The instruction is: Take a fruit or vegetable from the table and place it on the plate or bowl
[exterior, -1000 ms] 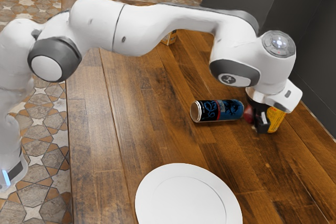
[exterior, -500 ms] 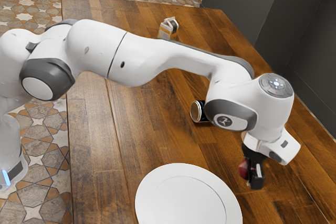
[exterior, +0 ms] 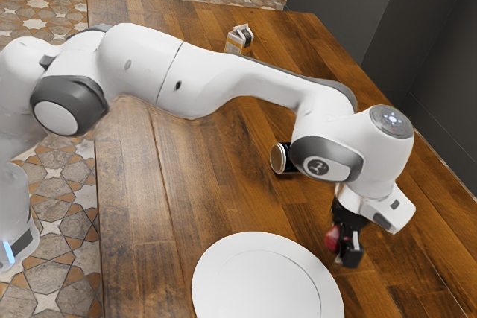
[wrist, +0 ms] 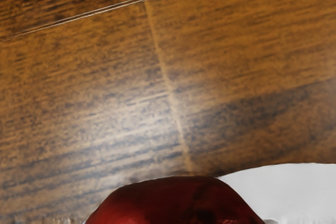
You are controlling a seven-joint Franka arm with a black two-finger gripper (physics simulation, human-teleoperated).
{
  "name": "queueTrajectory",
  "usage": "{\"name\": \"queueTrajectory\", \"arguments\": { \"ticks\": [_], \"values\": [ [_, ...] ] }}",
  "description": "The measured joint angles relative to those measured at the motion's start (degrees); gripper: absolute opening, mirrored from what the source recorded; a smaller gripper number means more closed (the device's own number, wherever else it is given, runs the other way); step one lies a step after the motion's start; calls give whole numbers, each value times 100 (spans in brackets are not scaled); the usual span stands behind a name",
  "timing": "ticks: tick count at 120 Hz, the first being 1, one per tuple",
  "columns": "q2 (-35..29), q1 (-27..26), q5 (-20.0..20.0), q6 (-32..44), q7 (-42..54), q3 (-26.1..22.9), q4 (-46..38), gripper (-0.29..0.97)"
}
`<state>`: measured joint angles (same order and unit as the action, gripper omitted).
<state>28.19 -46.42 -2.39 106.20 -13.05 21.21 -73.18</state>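
A small dark red fruit (exterior: 332,237) hangs between the black fingers of my gripper (exterior: 343,247), which is shut on it above the wooden table. The gripper is just off the exterior view's right edge of the white round plate (exterior: 261,281). Under my hand, the red fruit (wrist: 176,203) looms large and blurred, with the plate's white rim (wrist: 283,187) showing beside it over the brown boards.
A dark drink can (exterior: 282,158) lies on its side behind my forearm. A small carton (exterior: 238,39) stands at the far end of the table (exterior: 179,184). A tiled floor lies beyond the table's left edge, and dark walls stand at the right.
My gripper lifted the red fruit away from beside the can and yellow container, carried it toward the plate, and in the last half second shifted a little closer to the plate's rim.
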Motion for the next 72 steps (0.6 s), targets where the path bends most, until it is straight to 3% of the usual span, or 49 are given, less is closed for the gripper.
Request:
{"name": "queueTrajectory", "arguments": {
  "ticks": [30, 72],
  "values": [
    [-213, -511, -20, -798, -173, -120, 20, 21],
    [-316, -509, -40, -1698, -483, -187, 1, 21]
  ]
}}
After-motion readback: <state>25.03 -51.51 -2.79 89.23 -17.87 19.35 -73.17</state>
